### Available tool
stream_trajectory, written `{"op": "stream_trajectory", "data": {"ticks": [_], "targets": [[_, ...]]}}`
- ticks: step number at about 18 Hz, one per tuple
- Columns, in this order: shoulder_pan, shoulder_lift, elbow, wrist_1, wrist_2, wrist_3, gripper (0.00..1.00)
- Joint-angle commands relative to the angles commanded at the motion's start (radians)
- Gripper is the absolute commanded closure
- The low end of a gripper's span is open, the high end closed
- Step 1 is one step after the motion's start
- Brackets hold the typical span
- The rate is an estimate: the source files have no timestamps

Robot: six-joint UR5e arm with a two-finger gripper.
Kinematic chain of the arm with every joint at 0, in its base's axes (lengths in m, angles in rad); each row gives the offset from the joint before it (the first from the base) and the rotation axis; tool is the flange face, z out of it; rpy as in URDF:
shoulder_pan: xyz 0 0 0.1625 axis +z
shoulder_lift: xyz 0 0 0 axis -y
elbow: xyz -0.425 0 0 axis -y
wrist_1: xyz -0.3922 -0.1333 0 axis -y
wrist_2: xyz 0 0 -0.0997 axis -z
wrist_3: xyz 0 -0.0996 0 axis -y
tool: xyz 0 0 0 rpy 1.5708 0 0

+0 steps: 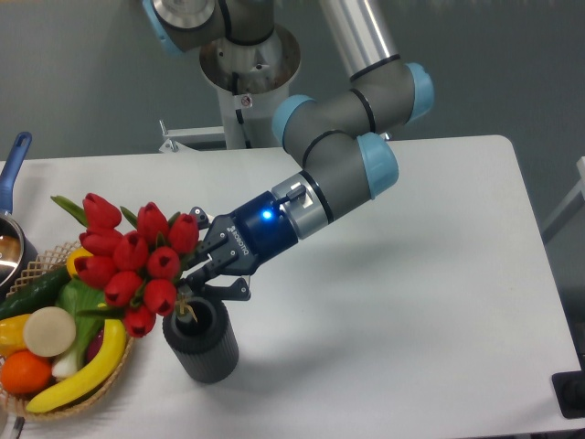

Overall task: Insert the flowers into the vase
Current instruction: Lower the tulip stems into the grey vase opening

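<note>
A bunch of red tulip flowers (132, 261) with green leaves leans to the left, its stems reaching down into the mouth of the dark ribbed vase (202, 337). The vase stands upright near the table's front left. My gripper (196, 273) comes in from the right, just above the vase's rim, and is shut on the stems right under the blooms. The stem ends inside the vase are hidden.
A woven basket (115, 361) with a banana, cucumber, orange and other produce sits right beside the vase on the left, under the blooms. A pot with a blue handle (13, 169) is at the far left edge. The robot base (247, 73) stands at the back.
</note>
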Motion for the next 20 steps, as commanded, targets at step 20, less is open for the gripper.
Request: {"op": "stream_trajectory", "data": {"ticks": [20], "targets": [[0.012,-0.064,-0.021,0.002,0.000,0.009,1.00]]}}
